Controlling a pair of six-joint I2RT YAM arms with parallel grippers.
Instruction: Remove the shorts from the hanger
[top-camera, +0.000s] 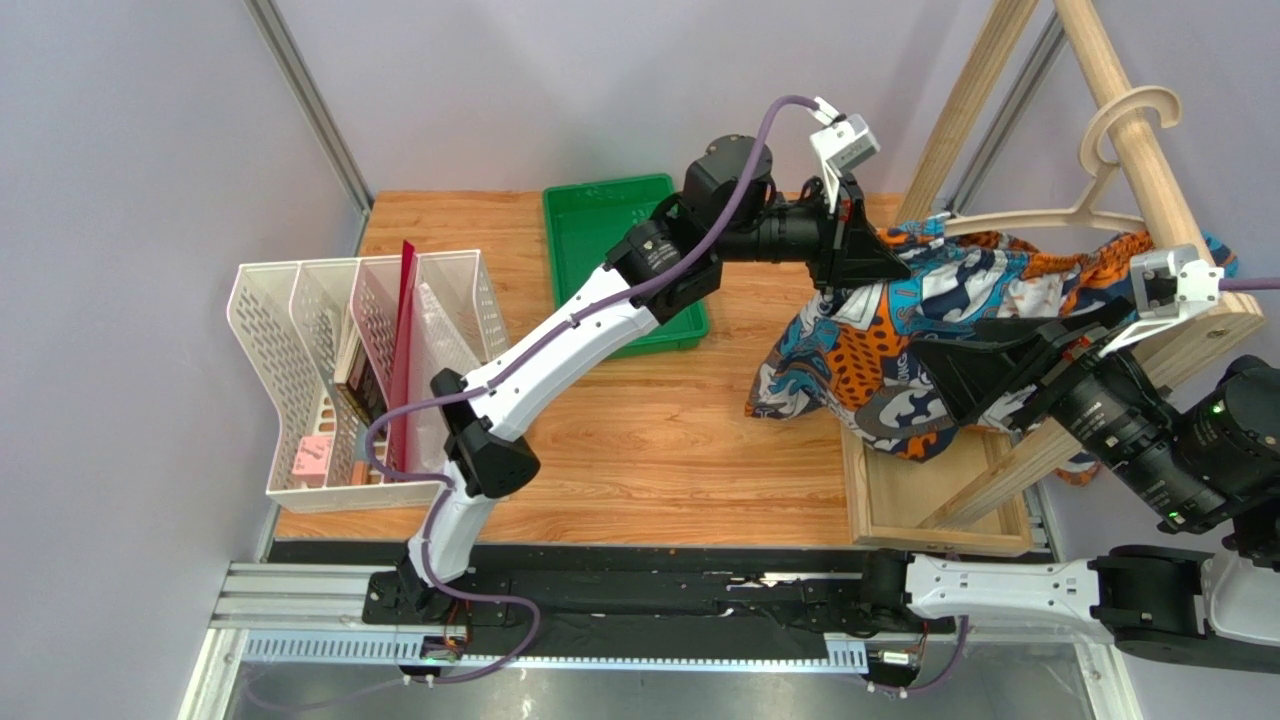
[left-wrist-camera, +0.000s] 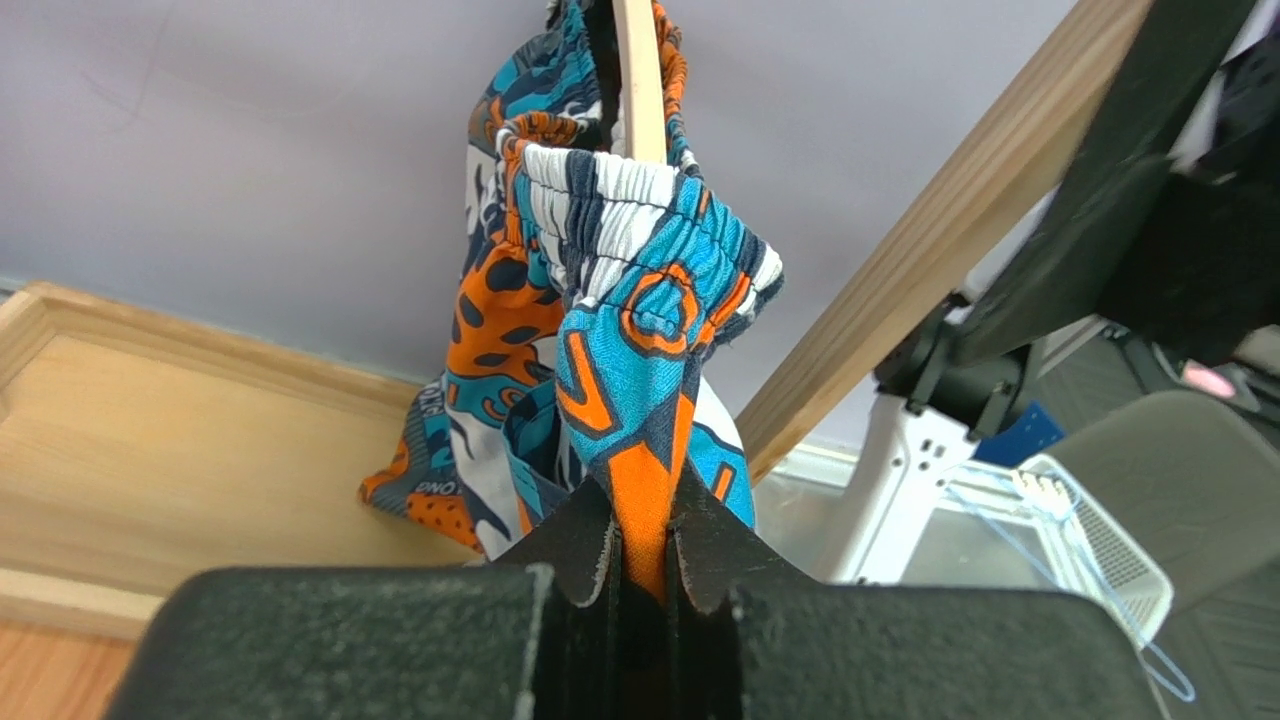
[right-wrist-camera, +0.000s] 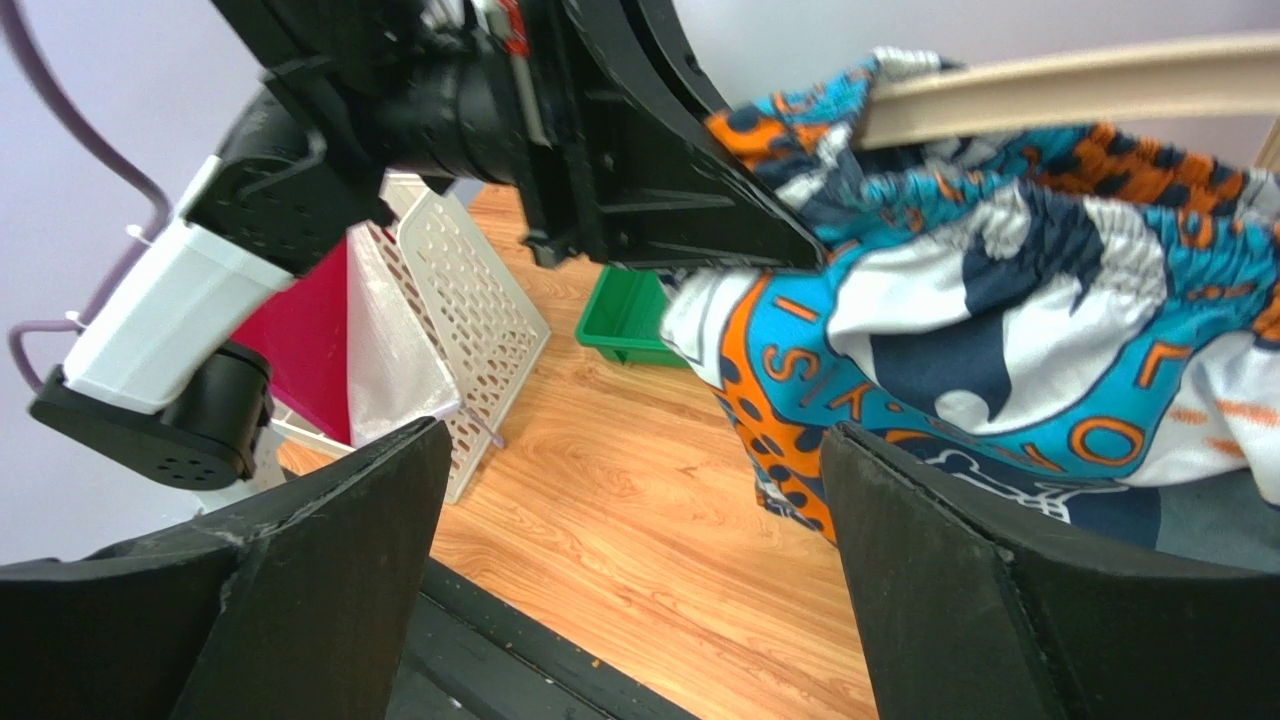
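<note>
Shorts (left-wrist-camera: 646, 315) sit pinched in left gripper (left-wrist-camera: 643, 552); right gripper (right-wrist-camera: 639, 525) is spread. Hard pulling may unhook the hanger (top-camera: 1022, 222).

left arm (top-camera: 556, 338) stretched long from its base out toward 1 o'clock, elbow kinked, left gripper (left-wrist-camera: 643, 558) pinched tight on the shorts (left-wrist-camera: 646, 285), right arm (top-camera: 1142, 435) folded low at 4 o'clock, right gripper (right-wrist-camera: 634, 435) aimed at 10 o'clock, jaws spread wide

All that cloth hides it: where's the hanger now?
In the top view, upper right: the hanger hangs by its hook from the wooden rack's sloping pole, with the shorts draped over it and the left gripper pinching their cloth.
</note>
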